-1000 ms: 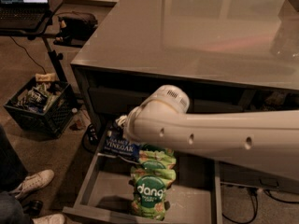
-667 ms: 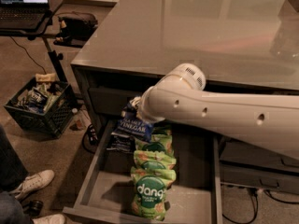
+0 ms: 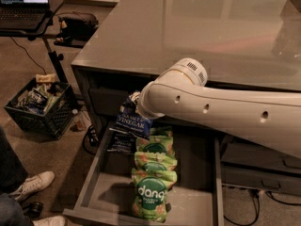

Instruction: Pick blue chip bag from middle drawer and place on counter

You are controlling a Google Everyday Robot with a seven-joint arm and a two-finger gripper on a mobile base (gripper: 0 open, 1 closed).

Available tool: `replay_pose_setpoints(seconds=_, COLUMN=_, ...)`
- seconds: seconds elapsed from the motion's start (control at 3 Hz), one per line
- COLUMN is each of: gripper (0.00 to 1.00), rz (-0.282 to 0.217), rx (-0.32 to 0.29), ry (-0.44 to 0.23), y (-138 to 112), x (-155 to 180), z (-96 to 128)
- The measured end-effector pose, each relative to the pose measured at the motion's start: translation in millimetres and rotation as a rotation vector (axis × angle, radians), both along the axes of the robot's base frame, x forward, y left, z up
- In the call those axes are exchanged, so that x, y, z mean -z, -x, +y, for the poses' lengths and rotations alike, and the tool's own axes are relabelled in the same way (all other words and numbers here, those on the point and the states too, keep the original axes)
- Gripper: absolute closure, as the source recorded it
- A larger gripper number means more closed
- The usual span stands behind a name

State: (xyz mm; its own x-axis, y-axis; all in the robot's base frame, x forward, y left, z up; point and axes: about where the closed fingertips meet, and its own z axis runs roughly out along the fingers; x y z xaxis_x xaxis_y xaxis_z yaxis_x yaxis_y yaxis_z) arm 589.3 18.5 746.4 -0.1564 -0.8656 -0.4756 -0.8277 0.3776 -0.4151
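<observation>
Blue bag (image 3: 130, 121) up at end effector (image 3: 137, 100), over drawer (image 3: 200, 173) back-left, below surface (image 3: 211, 32) edge; grip hidden by arm, can't tell.

we log the middle drawer (image 3: 195, 182) open: a row of green dang bags (image 3: 153, 175) on its floor, 1 navy bag (image 3: 120, 144) back-left; gripper (image 3: 137, 101) above that bag.

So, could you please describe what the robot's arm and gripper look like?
The arm is a thick, off-white tube with small dark holes along its side and a vented, rounded joint cap. The gripper, at its tip over the middle drawer, is largely hidden.
</observation>
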Motion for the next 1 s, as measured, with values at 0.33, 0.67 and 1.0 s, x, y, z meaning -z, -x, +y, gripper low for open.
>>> replay_pose_setpoints(seconds=0.33, gripper=1.00, rz=-0.027, rx=0.022, ry=0.013, y=9, x=-29, z=-10)
replay_pose_setpoints(seconds=0.67, gripper=1.00, rz=-0.073, rx=0.085, ry=0.040, y=17, x=-69, z=-37)
replay_pose_setpoints(seconds=1.0, gripper=1.00, rz=-0.107, rx=0.151, ry=0.074, y=16, x=-106, z=-67)
